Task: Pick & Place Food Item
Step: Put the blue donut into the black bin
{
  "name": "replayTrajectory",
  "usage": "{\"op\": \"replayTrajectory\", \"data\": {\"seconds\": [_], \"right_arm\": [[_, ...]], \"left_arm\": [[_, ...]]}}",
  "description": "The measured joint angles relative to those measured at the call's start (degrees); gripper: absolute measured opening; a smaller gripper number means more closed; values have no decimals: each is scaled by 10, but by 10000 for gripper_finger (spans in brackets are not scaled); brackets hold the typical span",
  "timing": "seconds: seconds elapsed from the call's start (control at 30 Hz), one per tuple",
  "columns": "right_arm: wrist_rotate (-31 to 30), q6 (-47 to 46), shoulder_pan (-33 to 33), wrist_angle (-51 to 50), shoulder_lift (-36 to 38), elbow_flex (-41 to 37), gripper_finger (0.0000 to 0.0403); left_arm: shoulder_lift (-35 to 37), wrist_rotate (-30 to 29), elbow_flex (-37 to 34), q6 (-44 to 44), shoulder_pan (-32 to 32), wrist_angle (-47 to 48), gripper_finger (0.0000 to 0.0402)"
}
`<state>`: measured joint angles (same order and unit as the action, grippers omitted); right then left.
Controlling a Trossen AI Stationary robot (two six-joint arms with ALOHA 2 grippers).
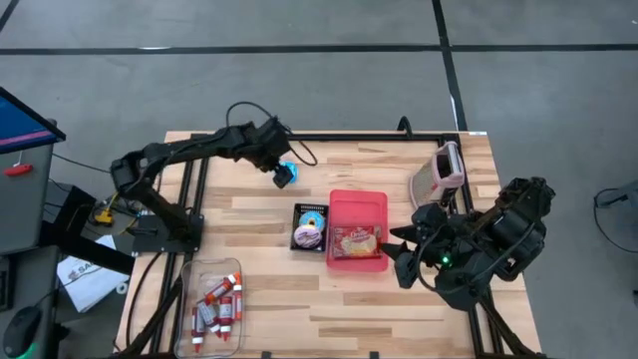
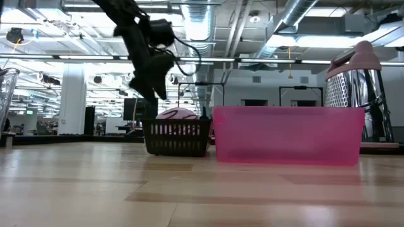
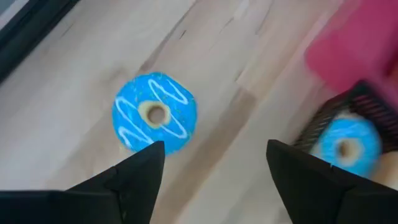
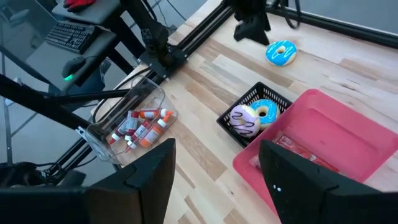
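Observation:
A blue-iced donut [image 3: 153,115] with white stripes lies flat on the wooden table [image 1: 399,299] near its far edge, also seen as the blue donut [image 4: 281,53]. My left gripper [image 3: 214,149] hangs open above it, a little to its side, touching nothing; from the right wrist view the left gripper [image 4: 252,28] stands apart from the donut. A black basket [image 1: 310,227] at mid-table holds a second blue donut [image 4: 267,112] and a purple-iced one [image 4: 244,119]. My right gripper [image 4: 214,162] waits open, raised over the table's right side.
A pink bin [image 1: 357,229] with a food packet stands right of the basket. A clear box [image 1: 212,304] of red-capped tubes sits at the near left. A metal grater with a pink top [image 1: 439,172] stands at the far right. Bare wood lies in the near middle.

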<state>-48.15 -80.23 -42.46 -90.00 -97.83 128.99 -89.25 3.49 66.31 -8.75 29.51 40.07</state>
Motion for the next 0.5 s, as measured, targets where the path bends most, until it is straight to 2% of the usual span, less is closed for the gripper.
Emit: {"op": "replayTrajectory", "data": {"seconds": [0.13,0.3,0.5], "right_arm": [[1,7,10,0,11,0,223],[1,7,10,0,16,0,223],[3,-2,10,0,17,0,223]], "left_arm": [[-50,-6,33,67,-2,22,276],[-100,-30,61,105,-2,12,283],[-157,-60,90,133,1,45,293]]}}
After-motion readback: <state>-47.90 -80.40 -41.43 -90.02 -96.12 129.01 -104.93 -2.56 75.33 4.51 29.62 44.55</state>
